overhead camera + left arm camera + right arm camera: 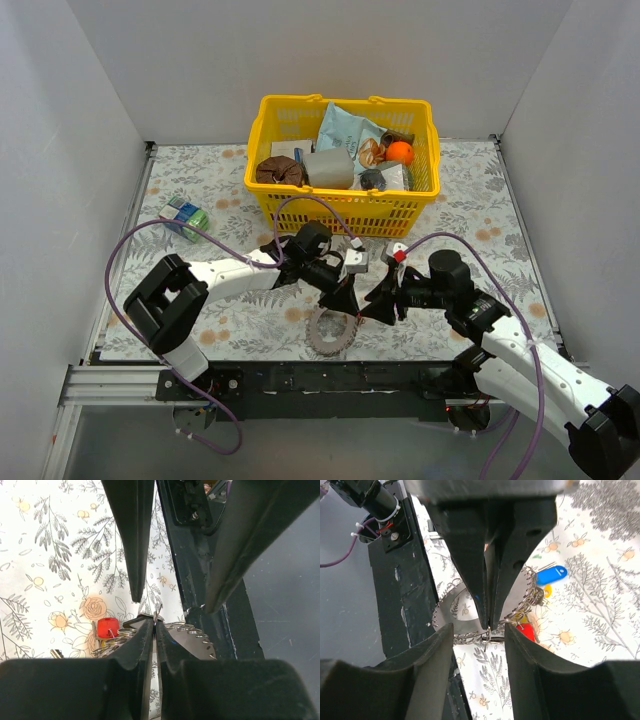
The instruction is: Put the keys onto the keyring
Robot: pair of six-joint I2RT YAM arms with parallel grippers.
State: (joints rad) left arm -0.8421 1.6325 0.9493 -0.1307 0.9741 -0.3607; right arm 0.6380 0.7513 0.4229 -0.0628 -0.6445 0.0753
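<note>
Top external: on the flowered table (470,215) both arms meet near its 6 o'clock edge, over the keyring (330,333). Left gripper (345,300) closed tight — tips appear to pinch the ring's rim. Right gripper (380,306) abt half open, empty, jaws straddling that pinch pt. Right wrist: keys (553,574) lie at the ring's 3 o'clock side, blue one's long axis 2–8 — both grippers abt equally near.

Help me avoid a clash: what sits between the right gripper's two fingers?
In the right wrist view, the left gripper, shut on the jagged rim of the keyring, sits between them.
</note>
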